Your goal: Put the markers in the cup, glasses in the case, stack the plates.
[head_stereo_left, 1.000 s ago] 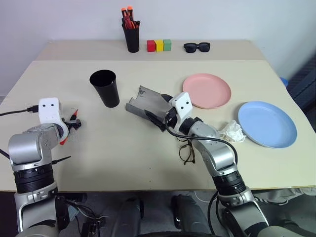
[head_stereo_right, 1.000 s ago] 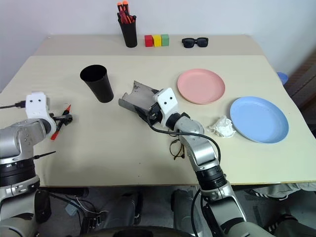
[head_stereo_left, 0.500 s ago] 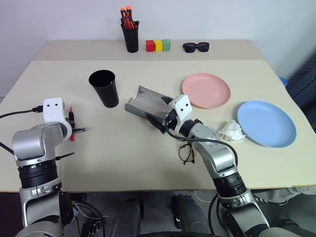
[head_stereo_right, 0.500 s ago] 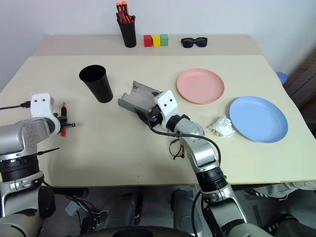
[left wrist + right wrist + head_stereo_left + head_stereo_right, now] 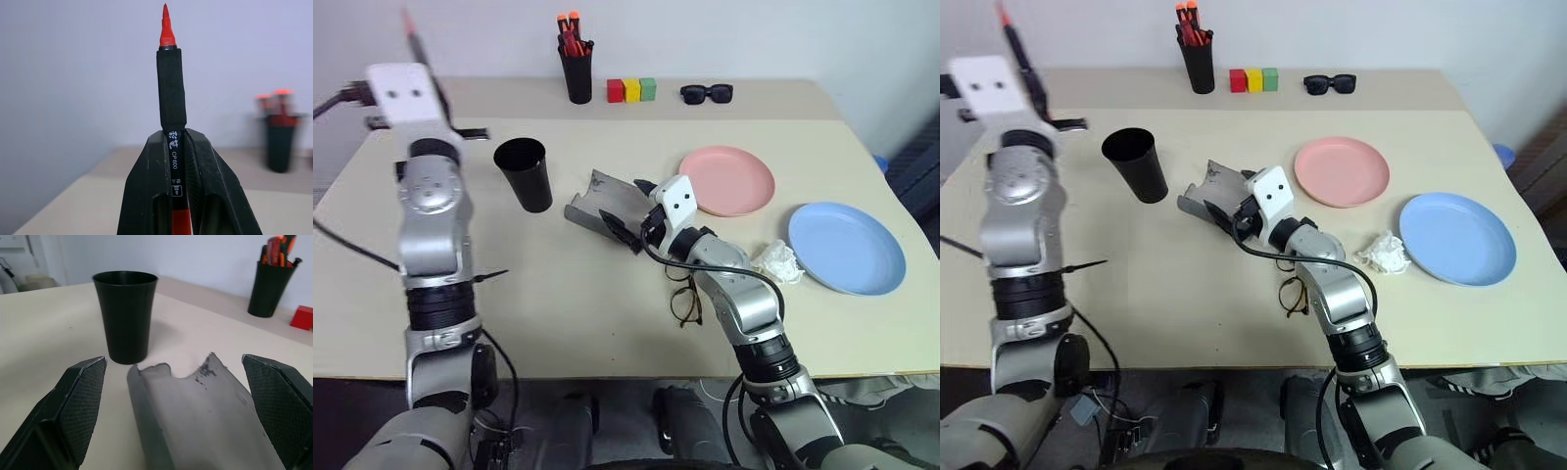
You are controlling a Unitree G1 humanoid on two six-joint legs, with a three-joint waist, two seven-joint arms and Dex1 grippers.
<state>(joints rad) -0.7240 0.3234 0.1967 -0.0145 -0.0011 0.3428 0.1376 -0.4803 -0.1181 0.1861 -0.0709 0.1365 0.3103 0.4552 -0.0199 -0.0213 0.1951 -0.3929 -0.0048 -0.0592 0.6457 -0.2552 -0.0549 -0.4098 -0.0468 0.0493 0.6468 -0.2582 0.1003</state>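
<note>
**Marker lifted, hand above case**

Beige surface against a pale wall, with everything spread across the frame. I have my left hand raised at the upper left of the head views, clamped tight on the red-tipped black marker, which stands upright with its tip pointing up. I judge it is held high so it can clear the rim and drop into the black cup, which sits just right of that arm, upper left of centre.

My right hand is at mid-frame, fingers spread wide on either side of the open grey case, not gripping it; I read this as hovering above the case for the glasses. The dark-rimmed glasses lie on the surface below centre, tucked close beside my right forearm, which may hamper reaching them.

The pink plate and blue plate lie apart at the right, not stacked. A crumpled white tissue sits between the blue plate and my right arm. Along the back edge stand a pen holder with orange-capped pens, three coloured blocks and black sunglasses, all well clear.
</note>
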